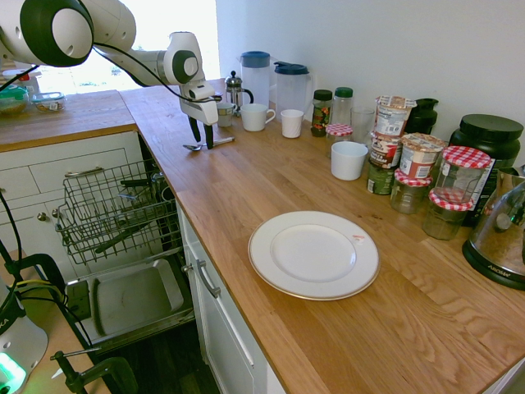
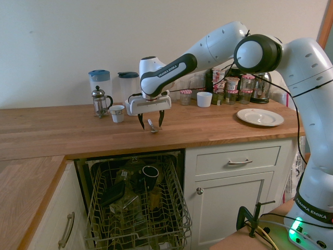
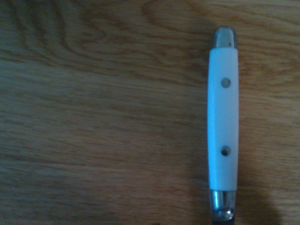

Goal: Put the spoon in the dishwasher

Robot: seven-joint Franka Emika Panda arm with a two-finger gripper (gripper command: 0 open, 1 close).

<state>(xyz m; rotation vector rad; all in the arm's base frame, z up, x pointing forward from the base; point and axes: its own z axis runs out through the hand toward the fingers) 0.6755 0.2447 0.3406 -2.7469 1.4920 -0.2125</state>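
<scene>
White-handled metal spoon [image 3: 223, 117] is lying on the light wooden countertop [image 2: 208, 126], so by my read the job's barely begun. The black-tipped two-finger gripper [image 2: 151, 125] is right over it, fingers spread wide, nothing pinched. Grab, lift and carry are all left, plus the drop into the grey wire dishwasher rack [image 1: 107, 215], which is at least pulled out and sitting below the counter edge. Honestly, zero percent delivered lol.
</scene>
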